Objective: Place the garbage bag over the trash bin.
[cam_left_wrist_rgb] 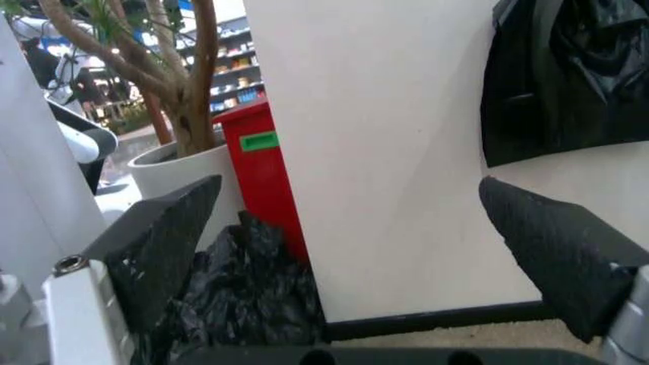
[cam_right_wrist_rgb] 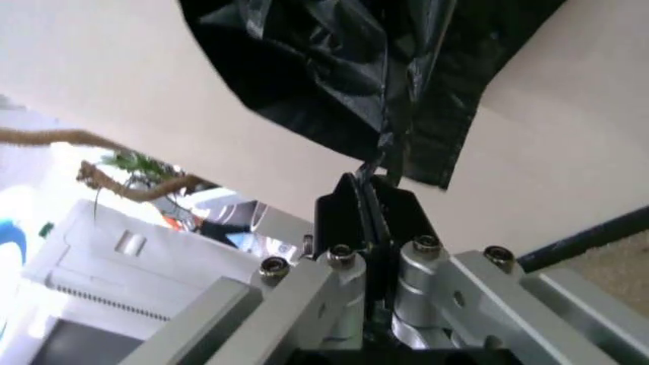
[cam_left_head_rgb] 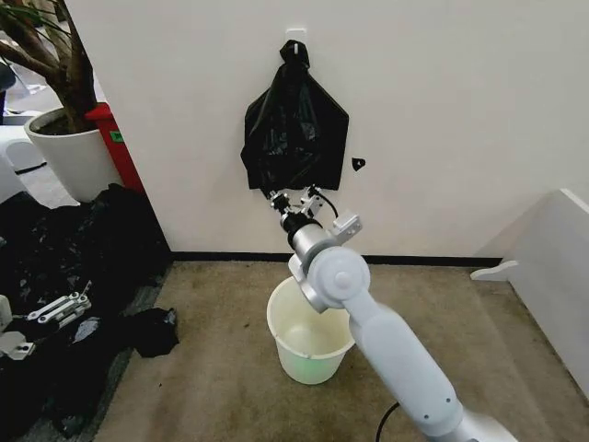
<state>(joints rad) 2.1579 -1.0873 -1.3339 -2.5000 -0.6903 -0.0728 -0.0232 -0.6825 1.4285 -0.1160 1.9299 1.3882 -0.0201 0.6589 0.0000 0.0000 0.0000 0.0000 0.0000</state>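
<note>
1. A thin, shiny black plastic garbage bag [cam_left_head_rgb: 294,129] hangs flat against a white wall [cam_left_head_rgb: 442,110]. Its knotted top is caught on a small white hook [cam_left_head_rgb: 294,34] high up.
2. The right arm reaches up from the bottom of the head view to the bag's bottom edge.
3. The right gripper [cam_left_head_rgb: 293,196] is pinched tight on a fold at the bottom edge of the garbage bag. In the right wrist view its two black fingers [cam_right_wrist_rgb: 350,220] are pressed together with a strip of the black plastic between them.
4. A round white plastic trash bin [cam_left_head_rgb: 308,333] with a rolled rim stands on the brown floor [cam_left_head_rgb: 212,387], just below the bag and close to the wall. The arm's elbow is in front of part of its rim.
5. The left gripper [cam_left_wrist_rgb: 355,251] is low on the robot's left side, with its two black pads [cam_left_wrist_rgb: 552,251] wide apart and nothing between them.
6. A big heap of black plastic sheet [cam_left_head_rgb: 64,276] lies on the floor at the left.
7. Behind the heap stand a white plant pot [cam_left_head_rgb: 69,152] with a tree trunk and a red box [cam_left_head_rgb: 120,143].
</note>
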